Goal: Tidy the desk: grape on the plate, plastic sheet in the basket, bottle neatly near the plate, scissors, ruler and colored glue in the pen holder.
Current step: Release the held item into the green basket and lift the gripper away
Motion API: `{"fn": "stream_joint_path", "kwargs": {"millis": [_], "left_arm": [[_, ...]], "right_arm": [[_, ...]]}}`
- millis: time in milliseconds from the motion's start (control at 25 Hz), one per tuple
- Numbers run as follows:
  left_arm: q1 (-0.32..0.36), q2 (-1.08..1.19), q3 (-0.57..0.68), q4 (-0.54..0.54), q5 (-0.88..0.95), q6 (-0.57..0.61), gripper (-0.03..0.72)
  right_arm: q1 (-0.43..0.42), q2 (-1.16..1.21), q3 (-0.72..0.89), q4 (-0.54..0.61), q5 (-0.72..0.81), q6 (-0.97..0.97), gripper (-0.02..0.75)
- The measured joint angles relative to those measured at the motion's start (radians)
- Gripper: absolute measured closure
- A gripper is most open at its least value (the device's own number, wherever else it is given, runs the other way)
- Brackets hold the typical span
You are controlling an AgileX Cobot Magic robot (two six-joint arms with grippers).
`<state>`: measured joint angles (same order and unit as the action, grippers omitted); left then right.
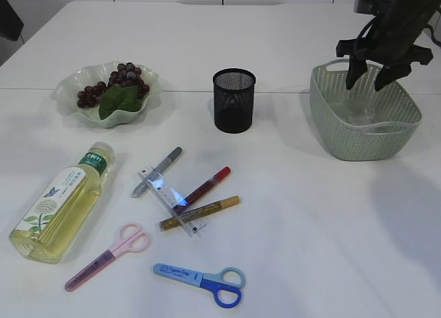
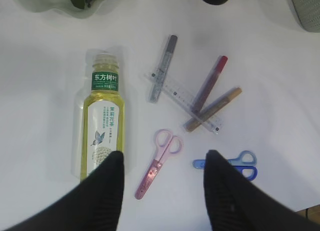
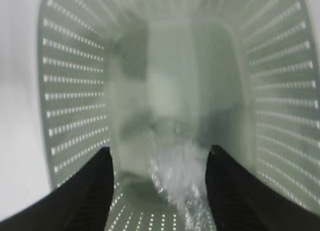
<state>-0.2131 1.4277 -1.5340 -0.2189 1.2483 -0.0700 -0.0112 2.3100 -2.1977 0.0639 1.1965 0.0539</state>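
Observation:
My right gripper (image 1: pixel 375 73) hangs over the green basket (image 1: pixel 365 142), and in the right wrist view it (image 3: pixel 160 151) stands open. A blurred clear plastic sheet (image 3: pixel 180 183) lies loose between and below its fingers, inside the basket. My left gripper (image 2: pixel 165 158) is open high above the pink scissors (image 2: pixel 159 163), between the bottle (image 2: pixel 102 126) and the blue scissors (image 2: pixel 235 163). The ruler (image 1: pixel 172 197) lies across the red (image 1: pixel 203 189), gold and grey glue pens. Grapes (image 1: pixel 117 84) sit on the plate (image 1: pixel 69 91).
The black mesh pen holder (image 1: pixel 234 101) stands upright at the centre back, with nothing sticking out of it. The bottle (image 1: pixel 62 201) lies on its side at the front left. Only a bit of the left arm shows in the exterior view.

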Motion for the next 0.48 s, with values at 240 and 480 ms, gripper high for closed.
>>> {"fn": "stream_joint_path", "kwargs": {"millis": [240,480], "left_arm": [[0.0,0.0,0.0,0.007,0.0,0.0,0.309],[0.0,0.0,0.0,0.042,0.0,0.0,0.309]], "right_arm": [[0.0,-0.005,0.0,-0.002,0.035,0.0,0.256],[0.0,-0.083,0.0,-0.002,0.041,-0.002,0.256]]}}
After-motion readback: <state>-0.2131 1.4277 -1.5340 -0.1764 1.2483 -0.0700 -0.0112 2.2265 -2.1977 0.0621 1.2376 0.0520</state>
